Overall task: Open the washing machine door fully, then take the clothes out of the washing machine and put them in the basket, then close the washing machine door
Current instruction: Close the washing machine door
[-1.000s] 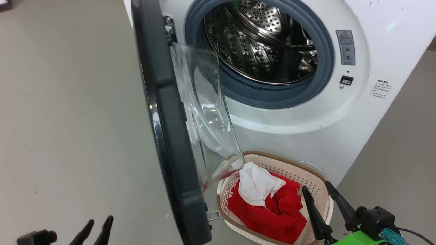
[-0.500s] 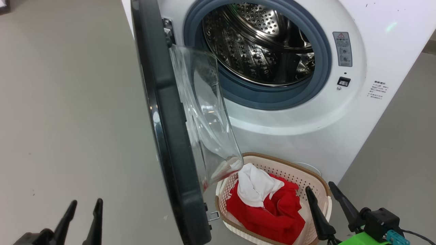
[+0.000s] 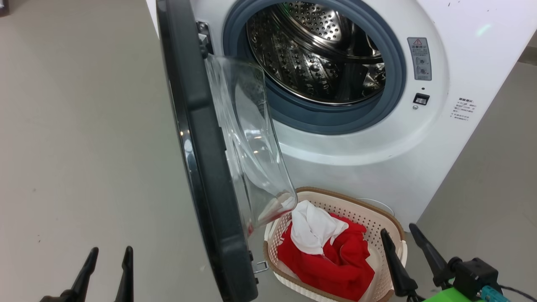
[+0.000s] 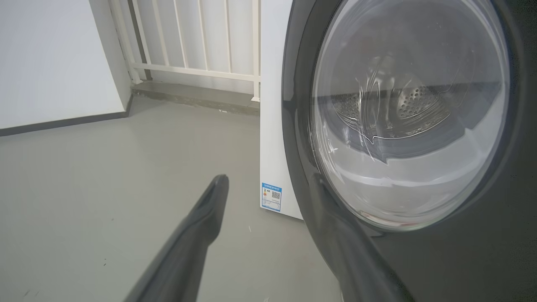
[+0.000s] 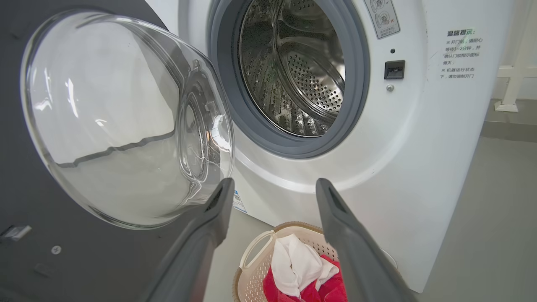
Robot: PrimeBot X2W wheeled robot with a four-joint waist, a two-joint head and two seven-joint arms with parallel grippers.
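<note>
The white washing machine point(image 3: 377, 167) has its steel drum point(image 3: 314, 54) in view with no clothes showing inside. The washing machine door point(image 3: 197, 159) stands swung out, seen edge-on, its glass bowl point(image 3: 251, 147) facing the machine. The cream basket point(image 3: 348, 197) sits on the floor below the door opening and holds the clothes: red fabric point(image 3: 331, 264) with a white piece point(image 3: 312, 226) on top. My left gripper point(image 3: 111, 249) is open and empty, on the door's outer side. My right gripper point(image 3: 398, 228) is open and empty, just beside the basket's right rim.
Grey floor point(image 3: 84, 147) spreads left of the door. In the left wrist view a white wall point(image 4: 50, 63) and a railing point(image 4: 197, 42) stand behind the machine, whose side bears a blue label point(image 4: 271, 196). More floor point(image 3: 482, 188) lies to the machine's right.
My left gripper has risen further into the head view and its fingers now stand upright. The right gripper has edged a little to the right. The camera shifted slightly.
</note>
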